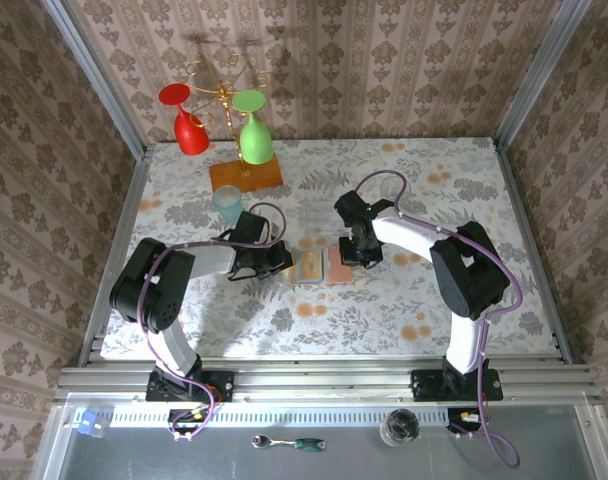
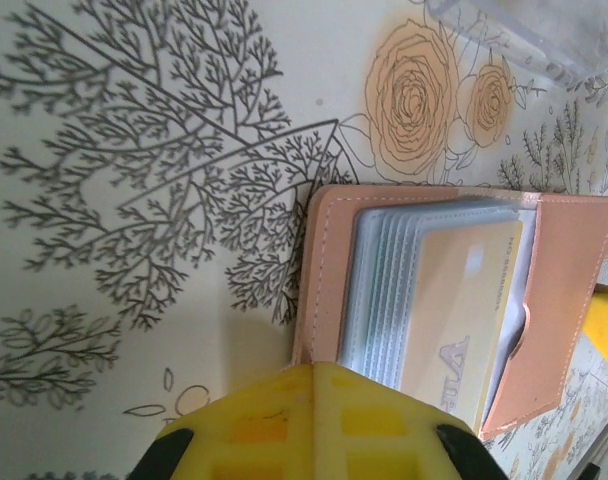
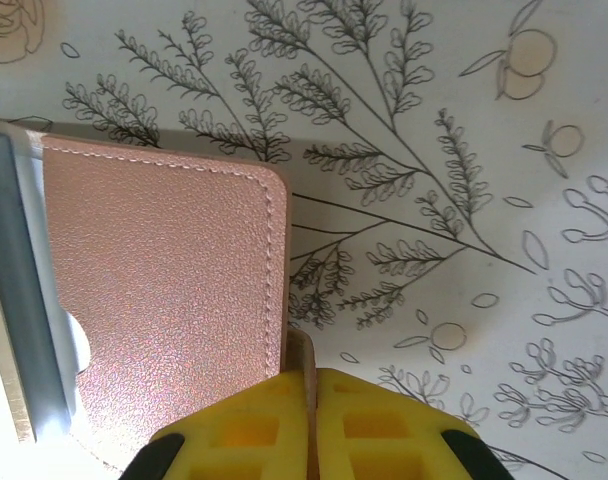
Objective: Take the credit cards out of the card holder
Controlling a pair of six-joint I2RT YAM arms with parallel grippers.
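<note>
Card holder [image 1: 324,266] lies open on table [image 1: 404,310] btwn both claws, tan card [image 2: 464,310] in its clear sleeves. R claw [image 3: 311,378] pressed together, pinching edge of pink cover. L claw [image 2: 309,378] pressed together at opposite cover edge; can't tell if it grips.

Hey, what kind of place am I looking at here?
Probably a staged robot test cell, not a home: wallpapered panels in a metal frame, left arm and right arm bolted to a rail, and props like a glass rack and card holder on a floral tabletop.
</note>
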